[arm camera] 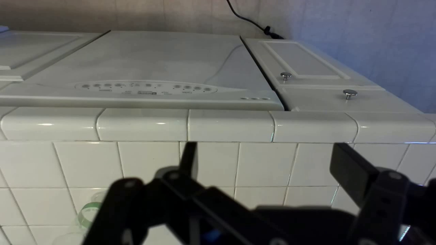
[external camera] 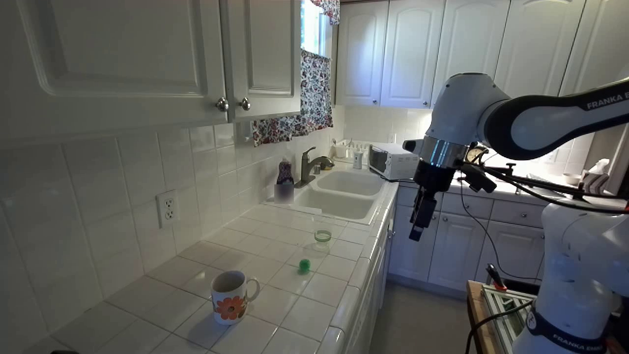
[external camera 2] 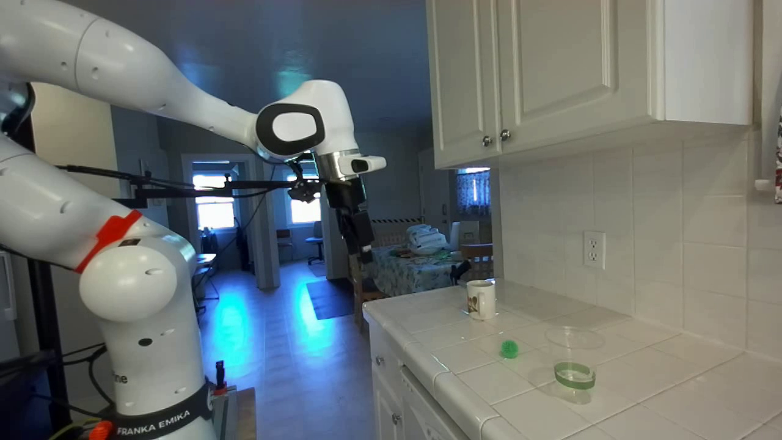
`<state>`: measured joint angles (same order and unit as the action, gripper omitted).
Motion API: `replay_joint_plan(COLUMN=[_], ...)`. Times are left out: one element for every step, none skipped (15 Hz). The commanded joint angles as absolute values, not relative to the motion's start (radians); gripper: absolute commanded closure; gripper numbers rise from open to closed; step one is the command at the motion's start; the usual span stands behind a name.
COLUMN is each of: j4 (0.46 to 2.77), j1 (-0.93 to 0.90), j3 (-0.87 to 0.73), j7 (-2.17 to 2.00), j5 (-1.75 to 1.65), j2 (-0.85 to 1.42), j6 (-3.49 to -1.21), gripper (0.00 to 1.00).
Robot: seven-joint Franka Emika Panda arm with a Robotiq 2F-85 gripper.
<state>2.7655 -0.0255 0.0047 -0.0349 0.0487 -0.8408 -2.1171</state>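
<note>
- Gripper (arm camera: pixel 266 153) is hanging near the tiled countertop (arm camera: pixel 87 163), pointing down, its fingers standing wide apart.
- Green ball (external camera 2: pixel 509 349) is resting on the countertop, sitting apart between the flowered mug (external camera: pixel 229 301) and green-banded clear cup (external camera 2: pixel 574 375).
- In both exterior views, mug and cup are standing upright.

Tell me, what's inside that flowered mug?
In an exterior view, only a shaded part of the inner wall of the mug shows. Its bottom is hidden by the near side, so whether it holds anything can't be told.
</note>
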Motion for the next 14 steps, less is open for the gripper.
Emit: replay_joint_plan(j4=[2.763, 2.763, 2.763, 2.763, 2.76, 2.758, 2.756, 2.754, 2.752, 2.75, 2.749, 2.748, 2.748, 2.748], j1=[-0.022, -0.022, -0.022, -0.022, -0.021, -0.021, -0.02, -0.02, -0.02, -0.02, -0.02, -0.02, -0.02, -0.02], j3=[0.008, 0.008, 0.008, 0.007, 0.003, -0.002, -0.006, -0.008, -0.008, -0.008, -0.008, -0.008, -0.008, -0.008], j7=[-0.033, -0.033, -0.033, -0.033, -0.031, -0.03, -0.028, -0.028, -0.028, -0.028, -0.028, -0.028, -0.028, -0.028], j5=[0.051, 0.051, 0.051, 0.052, 0.053, 0.053, 0.054, 0.054, 0.054, 0.054, 0.054, 0.054, 0.054, 0.054], j2=[-0.841, -0.841, -0.841, -0.839, -0.831, -0.819, -0.807, -0.798, -0.793, -0.789, -0.788, -0.788, -0.788, -0.788], j6=[-2.114, -2.114, -2.114, -2.118, -2.137, -2.151, -2.159, -2.161, -2.162, -2.162, -2.162, -2.162, -2.162, -2.162], gripper=[0.0, 0.0, 0.0, 0.0, 0.0, 0.0, 0.0, 0.0, 0.0, 0.0, 0.0, 0.0, 0.0, 0.0])
